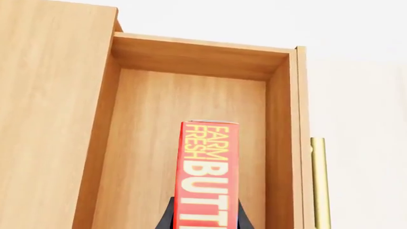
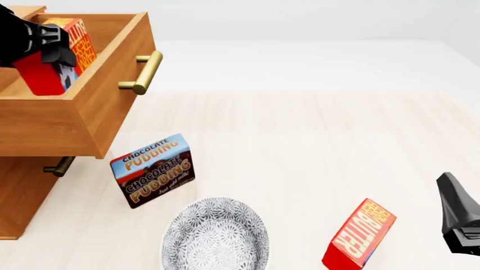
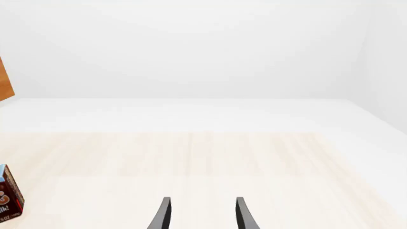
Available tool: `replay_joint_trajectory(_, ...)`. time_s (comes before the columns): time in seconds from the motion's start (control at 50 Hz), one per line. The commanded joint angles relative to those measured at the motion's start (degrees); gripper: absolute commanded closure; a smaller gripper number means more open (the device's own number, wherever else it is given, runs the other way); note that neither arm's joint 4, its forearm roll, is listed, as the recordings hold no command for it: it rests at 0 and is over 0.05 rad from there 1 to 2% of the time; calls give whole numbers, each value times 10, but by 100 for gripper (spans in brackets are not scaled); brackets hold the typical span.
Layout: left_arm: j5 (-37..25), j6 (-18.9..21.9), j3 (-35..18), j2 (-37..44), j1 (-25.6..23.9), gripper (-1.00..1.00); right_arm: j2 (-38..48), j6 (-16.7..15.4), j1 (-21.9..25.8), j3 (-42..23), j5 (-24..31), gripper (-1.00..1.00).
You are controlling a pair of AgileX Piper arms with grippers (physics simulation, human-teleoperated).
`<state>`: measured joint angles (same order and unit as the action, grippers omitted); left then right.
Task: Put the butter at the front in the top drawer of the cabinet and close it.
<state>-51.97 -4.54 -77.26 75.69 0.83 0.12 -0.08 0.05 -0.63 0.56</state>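
Front view shows a pale wooden tabletop (image 2: 315, 146) running back to a plain white floor and wall, with the warm brown wooden cabinet (image 2: 19, 197) at its left edge. The cabinet's deep top drawer (image 2: 90, 112) stands pulled out, its brass bar handle (image 2: 143, 72) jutting over the table. Inside that drawer the black left gripper (image 2: 45, 48) is clamped on the small red butter carton (image 2: 56, 56), held upright between the drawer walls; the left wrist view shows its fingers pressing both sides of the carton, with bare drawer floor beyond it up to the far wall. Just outside the drawer's front sits a brown-and-blue chocolate pudding box (image 2: 154, 170), tilted, and nearer the camera a grey patterned round plate (image 2: 216, 236). Further right of the drawer leans a second red butter carton (image 2: 360, 235). The right gripper (image 3: 201, 214) hangs well apart from the drawer, fingers spread and empty over open tabletop.
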Motion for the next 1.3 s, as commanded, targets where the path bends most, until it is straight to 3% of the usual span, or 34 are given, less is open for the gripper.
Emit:
replay_joint_trajectory(0.02, 15, 8, 3, 1, 1, 100, 0, 0, 0, 1, -1, -100)
replay_joint_trajectory(0.52, 42, 3, 37, 12, -6, 100, 0, 0, 0, 1, -1, -100)
replay_joint_trajectory(1.06, 45, -2, 36, 29, -24, 100, 0, 0, 0, 1, -1, -100)
replay_joint_trajectory(1.08, 45, -2, 37, 31, -24, -100, 0, 0, 0, 1, -1, -100)
replay_joint_trajectory(1.3, 29, 7, 24, 24, -13, -100, 0, 0, 0, 1, -1, -100)
